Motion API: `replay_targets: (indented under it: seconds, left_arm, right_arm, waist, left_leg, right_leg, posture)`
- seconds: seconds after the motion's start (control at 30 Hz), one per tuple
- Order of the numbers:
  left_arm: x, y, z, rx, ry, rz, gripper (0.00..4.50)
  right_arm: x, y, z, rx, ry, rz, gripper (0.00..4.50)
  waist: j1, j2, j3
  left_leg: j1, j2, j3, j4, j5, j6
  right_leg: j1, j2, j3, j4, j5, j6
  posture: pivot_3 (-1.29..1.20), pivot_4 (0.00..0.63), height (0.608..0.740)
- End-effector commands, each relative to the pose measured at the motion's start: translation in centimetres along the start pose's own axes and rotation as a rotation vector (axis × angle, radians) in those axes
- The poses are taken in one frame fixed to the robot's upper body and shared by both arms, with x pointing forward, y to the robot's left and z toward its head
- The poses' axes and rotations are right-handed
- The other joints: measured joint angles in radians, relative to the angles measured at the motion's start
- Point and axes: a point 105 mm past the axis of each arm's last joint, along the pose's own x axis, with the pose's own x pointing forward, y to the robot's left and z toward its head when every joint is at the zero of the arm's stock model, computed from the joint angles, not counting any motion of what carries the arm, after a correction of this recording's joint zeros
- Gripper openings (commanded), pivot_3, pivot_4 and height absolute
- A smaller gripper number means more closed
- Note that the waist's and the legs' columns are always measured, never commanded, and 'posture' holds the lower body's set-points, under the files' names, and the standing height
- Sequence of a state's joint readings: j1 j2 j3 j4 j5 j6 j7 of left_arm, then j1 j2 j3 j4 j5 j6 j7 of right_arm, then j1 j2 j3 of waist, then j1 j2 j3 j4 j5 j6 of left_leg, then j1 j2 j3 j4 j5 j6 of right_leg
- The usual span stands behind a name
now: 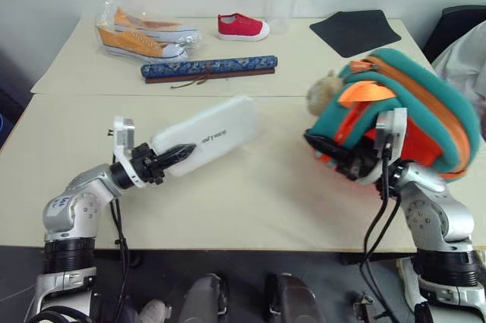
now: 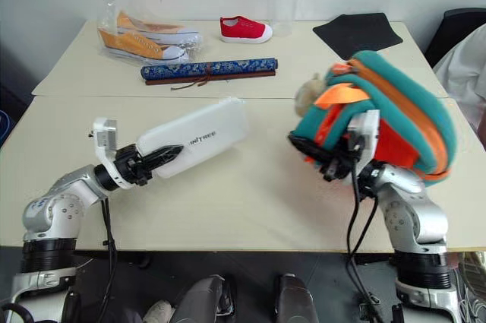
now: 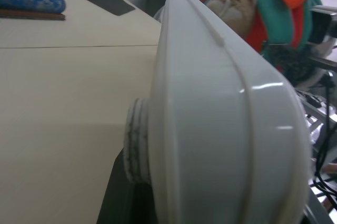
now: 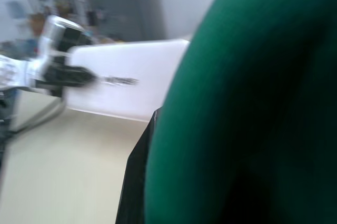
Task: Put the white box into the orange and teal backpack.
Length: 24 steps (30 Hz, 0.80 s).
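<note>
Left gripper (image 2: 156, 159) clamps white box (image 2: 199, 137) by its near end, box jutting past fingertips toward orange and teal backpack (image 2: 395, 121) pinched in right gripper (image 2: 323, 157); insertion not yet done.

I see even, bright, soft light; faint shadows under the white box (image 1: 209, 134). Backpack (image 4: 253, 108) motion-blurred at the wrist; glare streaks on the box.

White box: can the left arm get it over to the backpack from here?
Probably yes. The left gripper holds the white box above the table, pointing at the backpack held by the right gripper, with nothing between.
</note>
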<state>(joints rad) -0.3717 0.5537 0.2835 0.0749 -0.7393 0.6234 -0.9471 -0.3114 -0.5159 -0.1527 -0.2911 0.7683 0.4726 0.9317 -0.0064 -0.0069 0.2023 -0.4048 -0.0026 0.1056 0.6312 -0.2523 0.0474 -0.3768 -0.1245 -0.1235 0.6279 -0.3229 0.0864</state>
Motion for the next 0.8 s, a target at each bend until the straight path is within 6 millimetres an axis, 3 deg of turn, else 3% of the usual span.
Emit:
replay_targets:
  seconds: [0.03, 0.17, 0.23, 0.37, 0.5, 0.67, 0.8]
  left_arm:
    - [-1.0, -0.5, 1.5, 0.048, -0.034, -0.004, 1.20]
    - [-1.9, -1.5, 2.8, 0.074, -0.046, -0.021, 1.20]
    - [-2.4, -2.1, 3.4, 0.079, -0.049, -0.028, 1.20]
    - [-2.5, -4.1, 5.7, 0.118, -0.045, -0.109, 1.20]
    - [-0.4, -6.0, 7.3, 0.225, -0.045, -0.200, 1.20]
    - [4.1, -7.4, 7.4, 0.384, -0.020, -0.312, 1.20]
    - [6.7, -7.0, 7.1, 0.419, -0.015, -0.345, 1.20]
  right_arm:
    - [0.6, 4.0, 1.0, 0.072, -0.016, 0.142, 0.03]
    - [-1.2, 7.1, 1.7, 0.204, 0.066, 0.233, 0.03]
    - [-2.7, 7.5, 1.9, 0.251, 0.135, 0.237, 0.03]
    - [-5.1, 4.3, 2.2, 0.228, 0.215, 0.098, 0.03]
    - [-6.1, 2.4, 2.4, 0.202, 0.237, 0.043, 0.03]
    - [-6.4, 2.5, 1.7, 0.218, 0.272, 0.072, 0.03]
    - [-6.6, 2.8, 1.5, 0.220, 0.269, 0.071, 0.03]
  waist:
    - [0.004, 0.000, 0.000]
    - [0.008, -0.001, 0.000]
    - [0.008, -0.001, 0.000]
    - [0.005, -0.003, 0.001]
    - [0.015, -0.004, 0.001]
    - [0.036, -0.004, 0.001]
    - [0.036, -0.004, 0.001]
  left_leg:
    - [0.000, 0.000, 0.000, 0.000, -0.001, 0.000]
    - [-0.001, -0.001, -0.001, 0.000, -0.005, -0.001]
    - [-0.002, -0.002, -0.001, 0.001, -0.007, 0.001]
    - [-0.001, -0.002, -0.001, 0.001, -0.009, 0.002]
    - [-0.001, -0.002, -0.001, 0.002, -0.007, 0.000]
    - [-0.001, -0.002, 0.000, 0.002, -0.005, -0.001]
    - [-0.002, -0.003, 0.001, 0.002, -0.002, 0.004]
  right_leg:
    - [0.000, 0.000, 0.000, 0.000, 0.000, 0.000]
    - [0.000, -0.001, 0.000, -0.002, 0.000, 0.000]
    - [0.000, -0.003, 0.000, -0.003, 0.000, 0.000]
    - [0.002, -0.003, 0.000, -0.004, 0.000, 0.000]
    - [0.002, -0.003, 0.000, -0.004, 0.000, 0.001]
    - [0.002, -0.002, 0.000, -0.002, 0.001, 0.001]
    - [0.002, -0.002, 0.000, -0.003, 0.001, 0.002]
  posture:
    - [0.00, 0.150, 0.740]
    - [0.00, 0.150, 0.740]
    - [0.00, 0.150, 0.740]
    - [0.00, 0.150, 0.740]
    - [0.00, 0.150, 0.740]
    - [0.00, 0.150, 0.740]
    - [0.00, 0.150, 0.740]
